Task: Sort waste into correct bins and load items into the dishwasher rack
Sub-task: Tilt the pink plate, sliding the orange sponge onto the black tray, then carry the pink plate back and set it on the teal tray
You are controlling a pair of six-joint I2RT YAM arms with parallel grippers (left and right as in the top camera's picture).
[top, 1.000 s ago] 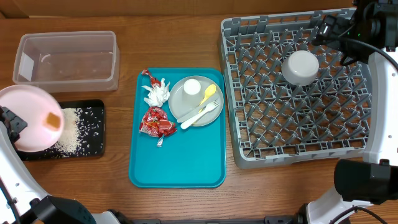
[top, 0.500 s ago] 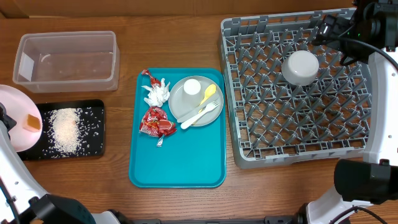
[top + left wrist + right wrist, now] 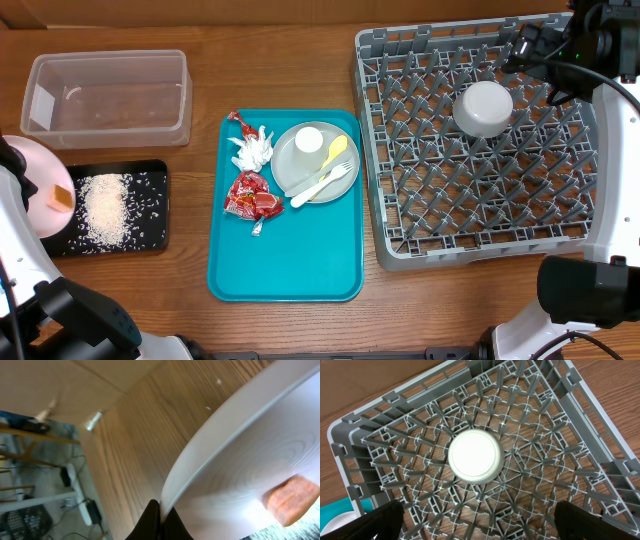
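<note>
- now the left gripper is pinched shut on the rim of the white round plate, which is tilted steeply, face toward the shallow black rectangular tray.
- small orange food cube sits low on the plate, beside the loose white rice grains.
- right gripper spread wide, empty, above the upturned white bowl in the large grey plastic grid rack.

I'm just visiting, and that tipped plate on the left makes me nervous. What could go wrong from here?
The left gripper pinches the white plate only by its rim, so the tilted plate might slip. The orange food cube on it hangs near the left edge of the black tray, so it could fall onto the table instead of beside the rice.
</note>
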